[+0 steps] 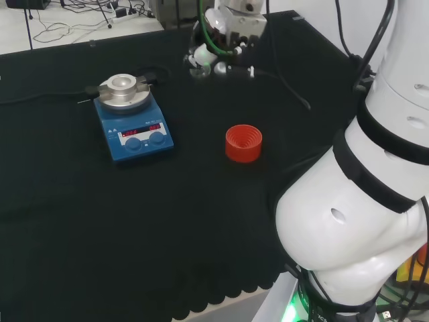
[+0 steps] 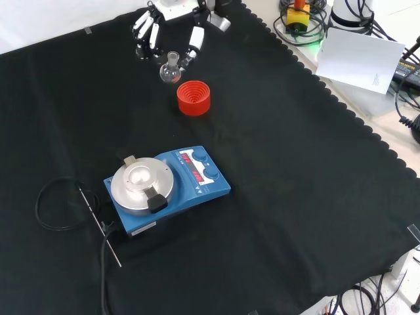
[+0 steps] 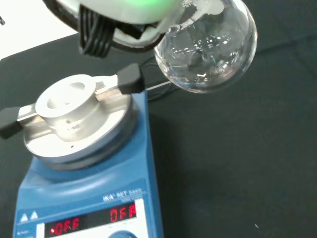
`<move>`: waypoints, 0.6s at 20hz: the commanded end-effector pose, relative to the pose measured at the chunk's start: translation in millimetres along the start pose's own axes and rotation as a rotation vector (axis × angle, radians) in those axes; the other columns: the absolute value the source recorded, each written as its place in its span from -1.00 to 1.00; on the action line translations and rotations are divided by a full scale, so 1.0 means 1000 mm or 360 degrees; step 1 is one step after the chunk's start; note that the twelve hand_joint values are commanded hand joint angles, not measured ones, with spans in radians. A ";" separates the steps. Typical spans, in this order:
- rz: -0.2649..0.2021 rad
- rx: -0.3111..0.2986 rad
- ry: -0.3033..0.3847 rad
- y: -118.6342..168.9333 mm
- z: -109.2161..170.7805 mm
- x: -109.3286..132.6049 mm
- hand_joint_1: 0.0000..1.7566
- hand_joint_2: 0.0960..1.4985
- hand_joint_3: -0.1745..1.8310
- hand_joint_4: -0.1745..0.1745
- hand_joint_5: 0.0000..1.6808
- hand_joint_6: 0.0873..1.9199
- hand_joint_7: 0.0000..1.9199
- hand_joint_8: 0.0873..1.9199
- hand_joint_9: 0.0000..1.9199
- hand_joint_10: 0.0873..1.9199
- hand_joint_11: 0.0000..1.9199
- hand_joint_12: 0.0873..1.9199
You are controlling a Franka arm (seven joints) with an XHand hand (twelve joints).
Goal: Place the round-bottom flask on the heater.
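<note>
Flask: a clear glass round-bottom flask (image 2: 170, 71) with a short neck, apparently empty. It sits at the far end of the front view, in the air to the left of the red ribbed stand (image 2: 194, 97) and clear of it, its neck between the fingers of the robot hand (image 2: 148, 31).
Heater: a blue box with a round silver top plate (image 2: 142, 184) and a red display, flat on the table, nearer in the front view, well apart from the flask.
</note>
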State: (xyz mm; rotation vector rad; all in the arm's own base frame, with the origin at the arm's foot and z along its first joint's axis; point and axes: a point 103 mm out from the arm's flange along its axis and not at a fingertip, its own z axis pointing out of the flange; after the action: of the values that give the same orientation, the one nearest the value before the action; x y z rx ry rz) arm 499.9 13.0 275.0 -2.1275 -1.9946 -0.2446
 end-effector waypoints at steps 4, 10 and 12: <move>-0.0120 0.0095 0.0012 0.060 0.022 0.073 0.25 -0.16 -0.14 1.00 0.40 -0.16 -0.37 -0.39 -0.17 -0.53 -0.55 0.33; -0.0192 0.0150 -0.0014 0.092 0.037 0.100 0.25 -0.16 -0.14 1.00 0.40 -0.16 -0.36 -0.39 -0.17 -0.53 -0.54 0.33; -0.0206 0.0149 -0.0024 0.101 0.041 0.105 0.25 -0.16 -0.14 1.00 0.40 -0.16 -0.36 -0.39 -0.17 -0.53 -0.54 0.33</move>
State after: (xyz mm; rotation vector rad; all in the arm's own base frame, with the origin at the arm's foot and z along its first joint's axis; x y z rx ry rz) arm 571.9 75.9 274.9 -2.0284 -2.0783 -0.2075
